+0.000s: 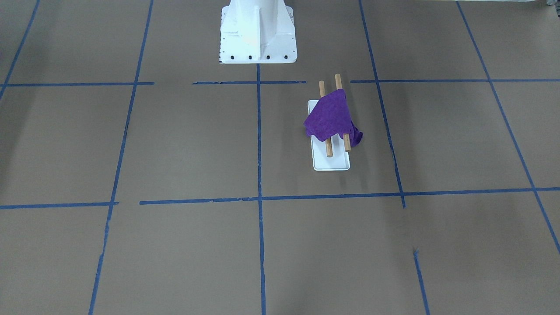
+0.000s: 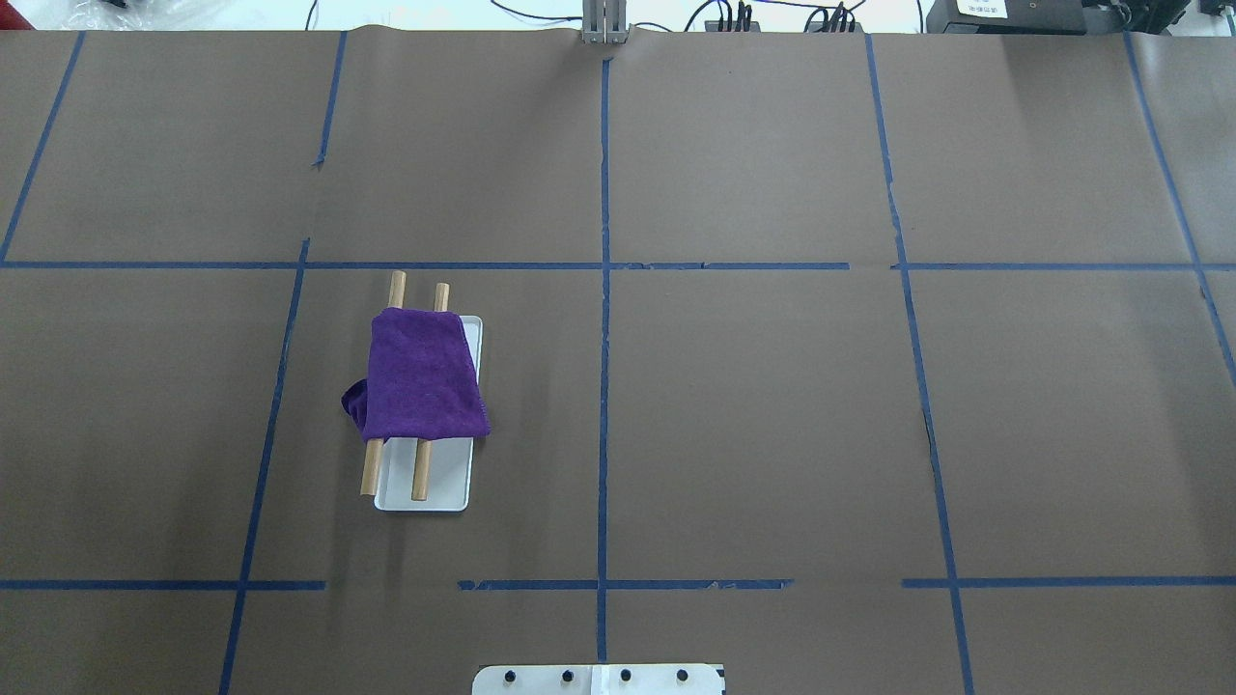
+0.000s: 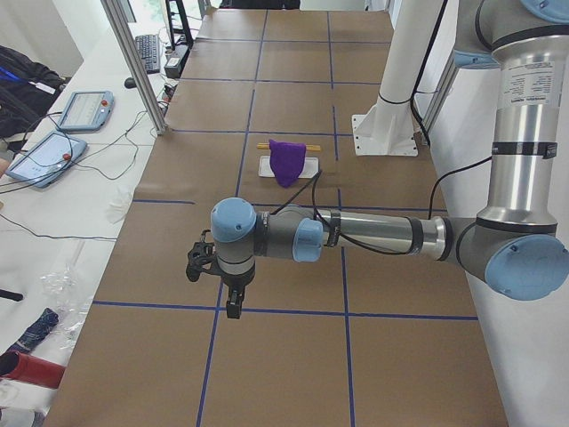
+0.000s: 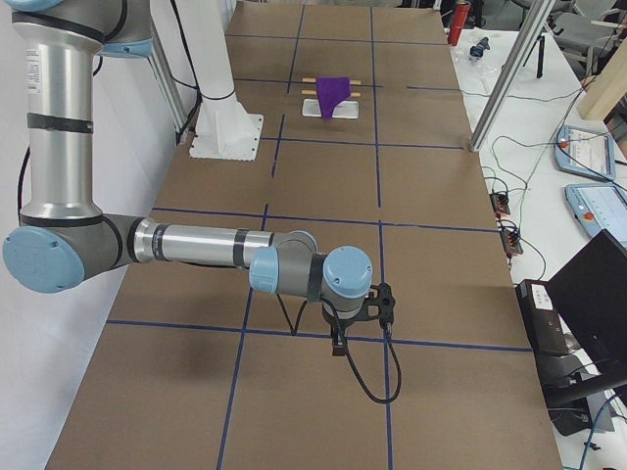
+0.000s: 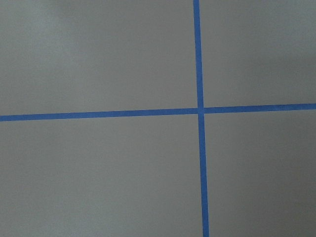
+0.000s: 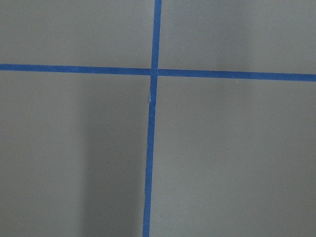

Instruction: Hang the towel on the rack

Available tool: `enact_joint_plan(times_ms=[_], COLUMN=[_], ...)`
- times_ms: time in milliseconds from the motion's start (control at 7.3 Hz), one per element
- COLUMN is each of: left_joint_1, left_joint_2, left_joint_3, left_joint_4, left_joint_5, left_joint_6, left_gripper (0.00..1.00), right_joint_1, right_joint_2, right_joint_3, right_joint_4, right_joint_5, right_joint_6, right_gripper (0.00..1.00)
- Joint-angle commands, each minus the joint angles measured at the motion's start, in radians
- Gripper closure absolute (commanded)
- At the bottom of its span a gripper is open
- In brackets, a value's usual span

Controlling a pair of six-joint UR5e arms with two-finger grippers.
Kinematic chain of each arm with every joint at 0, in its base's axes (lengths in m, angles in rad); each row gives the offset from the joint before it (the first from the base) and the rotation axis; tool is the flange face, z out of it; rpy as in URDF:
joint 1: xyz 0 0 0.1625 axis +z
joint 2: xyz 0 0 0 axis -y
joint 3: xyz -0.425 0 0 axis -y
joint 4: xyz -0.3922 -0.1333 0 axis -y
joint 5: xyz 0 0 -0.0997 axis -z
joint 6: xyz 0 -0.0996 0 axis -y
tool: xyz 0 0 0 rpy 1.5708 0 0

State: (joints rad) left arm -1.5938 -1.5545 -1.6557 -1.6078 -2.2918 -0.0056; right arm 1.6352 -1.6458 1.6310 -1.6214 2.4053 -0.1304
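A purple towel (image 1: 332,116) is draped over both brown wooden rods (image 1: 329,148) of the rack, whose white base (image 1: 331,162) rests on the brown table. One end of the towel hangs down bunched at the rack's side. Overhead, the towel (image 2: 422,376) and the rack base (image 2: 435,492) lie left of centre. Neither gripper is near the rack. My left gripper (image 3: 233,307) shows only in the exterior left view, my right gripper (image 4: 338,345) only in the exterior right view, both pointing down over tape crossings far from the rack. I cannot tell whether either is open or shut.
The white robot pedestal (image 1: 257,33) stands at the table's robot side. Blue tape lines (image 2: 603,290) grid the brown table. Aluminium posts (image 3: 133,62), tablets (image 3: 76,111) and cables sit beyond the table's far edge.
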Motion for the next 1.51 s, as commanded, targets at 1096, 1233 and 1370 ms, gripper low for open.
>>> enact_joint_plan(times_ms=[1096, 1233, 1370], left_joint_1=[0.0, 0.0, 0.0], left_joint_2=[0.001, 0.001, -0.001], left_joint_3=[-0.004, -0.004, -0.004], left_joint_4=[-0.012, -0.012, -0.012], left_joint_5=[0.0, 0.0, 0.0], left_joint_6=[-0.005, -0.005, -0.005], left_gripper=[0.0, 0.0, 0.0], right_joint_1=[0.0, 0.0, 0.0], right_joint_2=[0.011, 0.011, 0.011], right_joint_3=[-0.005, -0.005, -0.003], right_joint_4=[0.098, 0.1, 0.1], right_joint_5=[-0.017, -0.015, -0.015], right_joint_6=[0.002, 0.003, 0.005], right_gripper=[0.0, 0.0, 0.0])
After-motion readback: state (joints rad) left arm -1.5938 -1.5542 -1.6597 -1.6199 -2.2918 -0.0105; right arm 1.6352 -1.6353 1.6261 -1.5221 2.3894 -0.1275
